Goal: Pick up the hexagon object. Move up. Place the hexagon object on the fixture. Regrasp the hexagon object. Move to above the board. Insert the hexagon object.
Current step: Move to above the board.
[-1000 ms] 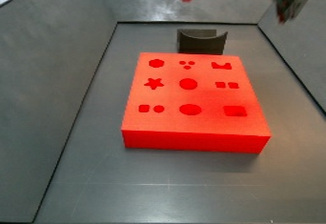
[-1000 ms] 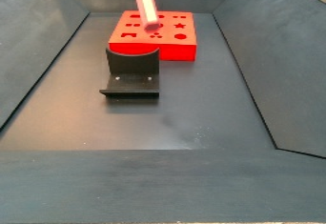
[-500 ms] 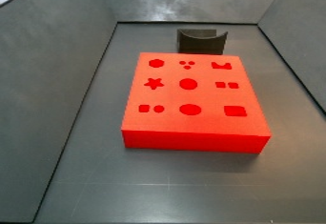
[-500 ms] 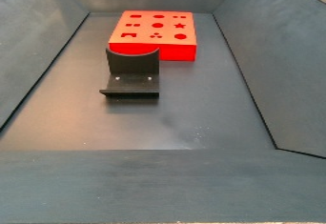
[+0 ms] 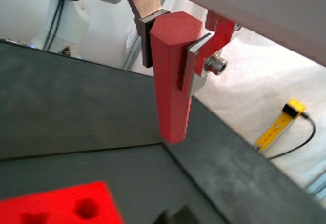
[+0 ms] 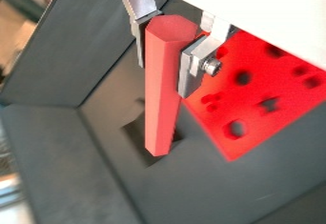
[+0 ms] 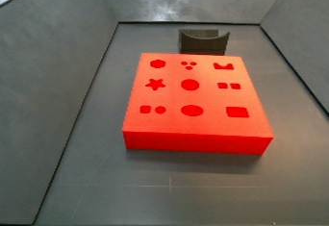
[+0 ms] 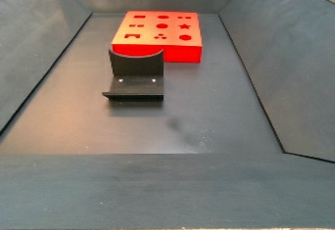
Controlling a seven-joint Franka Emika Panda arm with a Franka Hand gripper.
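Hexagon rod held high, clear of both side views, before insertion into the board.

The hexagon object [image 5: 173,75] hangs tilted, clamped near its top between the fingers [image 5: 199,54] of the gripper [image 6: 170,39]; the gripper is out of frame in both side views. Judged next: descend slowly and insert the rod in the hexagon hole of the board, releasing only once it is seated.

Gripper [image 5: 176,42] clamping hexagon object [image 5: 173,80] high above, open floor [image 8: 197,116] around, board [image 7: 193,95] and fixture [image 8: 136,72] the only obstacles
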